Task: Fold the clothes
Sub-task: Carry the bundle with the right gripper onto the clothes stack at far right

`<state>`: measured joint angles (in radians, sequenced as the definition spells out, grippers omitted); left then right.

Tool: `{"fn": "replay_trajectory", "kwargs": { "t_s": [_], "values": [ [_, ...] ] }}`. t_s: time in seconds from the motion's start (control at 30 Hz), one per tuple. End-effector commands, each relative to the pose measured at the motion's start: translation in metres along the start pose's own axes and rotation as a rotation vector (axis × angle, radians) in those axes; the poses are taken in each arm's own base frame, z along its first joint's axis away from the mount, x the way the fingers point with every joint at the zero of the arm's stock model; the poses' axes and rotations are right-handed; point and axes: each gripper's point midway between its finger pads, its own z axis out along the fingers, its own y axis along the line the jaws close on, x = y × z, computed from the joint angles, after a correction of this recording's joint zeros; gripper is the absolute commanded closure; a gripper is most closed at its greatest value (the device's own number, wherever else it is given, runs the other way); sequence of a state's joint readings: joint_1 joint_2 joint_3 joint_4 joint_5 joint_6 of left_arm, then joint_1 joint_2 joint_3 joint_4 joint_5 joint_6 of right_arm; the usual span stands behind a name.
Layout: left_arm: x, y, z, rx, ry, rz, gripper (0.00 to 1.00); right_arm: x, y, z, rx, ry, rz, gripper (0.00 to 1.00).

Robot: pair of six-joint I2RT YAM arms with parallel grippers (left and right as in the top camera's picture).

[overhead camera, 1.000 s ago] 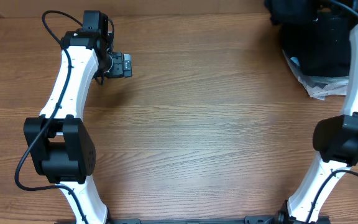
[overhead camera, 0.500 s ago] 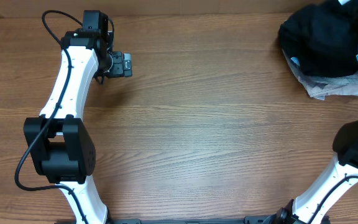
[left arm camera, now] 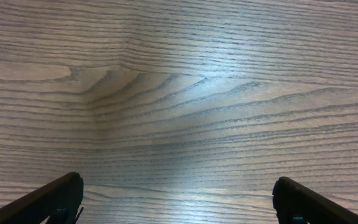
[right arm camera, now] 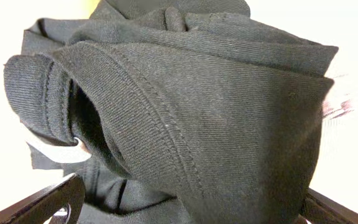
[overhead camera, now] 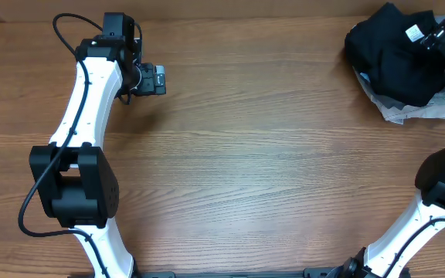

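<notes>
The clothes [overhead camera: 396,66], a black T-shirt, lie bunched at the far right corner of the table, with the small white neck label [overhead camera: 414,32] facing up. My right gripper [overhead camera: 441,38] sits at the bundle's far right side. In the right wrist view the black fabric [right arm camera: 216,93] with its stitched hem fills the frame. There my right gripper [right arm camera: 191,194] stands open, fingers wide apart, and folds of the shirt lie loose between them. My left gripper [overhead camera: 158,79] hovers open over bare wood at the far left; nothing is between the fingers of my left gripper [left arm camera: 178,183].
Folded grey and white pieces [overhead camera: 417,110] stick out from under the black bundle, near the table's right edge. The wooden table [overhead camera: 269,154] stretches between the two arms. Its far edge runs just behind both grippers.
My right arm came down and a little toward the right, to the right side of the black bundle with its label showing. Its jaws went from shut to wide open. The left arm stayed still.
</notes>
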<state>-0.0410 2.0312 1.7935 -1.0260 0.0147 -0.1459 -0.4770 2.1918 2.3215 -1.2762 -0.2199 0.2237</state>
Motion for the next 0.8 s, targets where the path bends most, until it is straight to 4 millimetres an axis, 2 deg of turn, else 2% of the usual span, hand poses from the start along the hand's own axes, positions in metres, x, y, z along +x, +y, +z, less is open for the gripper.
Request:
{"fn": "replay_trajectory", "kwargs": {
  "t_s": [0.0,0.2,0.3,0.43,0.53,0.63,0.7,0.77],
  "values": [
    [-0.006,-0.002,-0.002,0.012,-0.012,0.019,0.00,-0.009,0.014,-0.025,-0.012,-0.063,-0.095,0.05],
    [-0.007,-0.002,-0.002,0.012,-0.015,0.019,0.00,-0.003,0.040,-0.020,-0.035,-0.066,-0.199,0.08],
    [-0.008,-0.002,-0.002,0.013,-0.019,0.019,0.00,-0.009,0.060,-0.017,-0.039,-0.114,-0.269,0.08],
    [-0.008,-0.002,-0.002,0.014,-0.021,0.019,0.00,-0.012,0.071,-0.007,-0.015,-0.154,-0.296,0.10],
    [-0.009,-0.002,-0.002,0.014,-0.024,0.019,0.00,-0.007,0.069,0.009,-0.011,-0.132,-0.294,0.12],
    [-0.011,-0.002,-0.002,0.011,-0.032,0.019,0.00,0.002,0.058,0.027,0.009,-0.081,-0.281,0.11],
    [-0.011,-0.002,-0.002,0.012,-0.035,0.019,0.00,0.003,0.048,0.028,0.036,-0.072,-0.234,0.07],
    [-0.013,-0.002,-0.002,0.013,-0.039,0.019,0.00,-0.002,0.044,0.020,0.040,-0.086,-0.200,0.00]
  ]
}}
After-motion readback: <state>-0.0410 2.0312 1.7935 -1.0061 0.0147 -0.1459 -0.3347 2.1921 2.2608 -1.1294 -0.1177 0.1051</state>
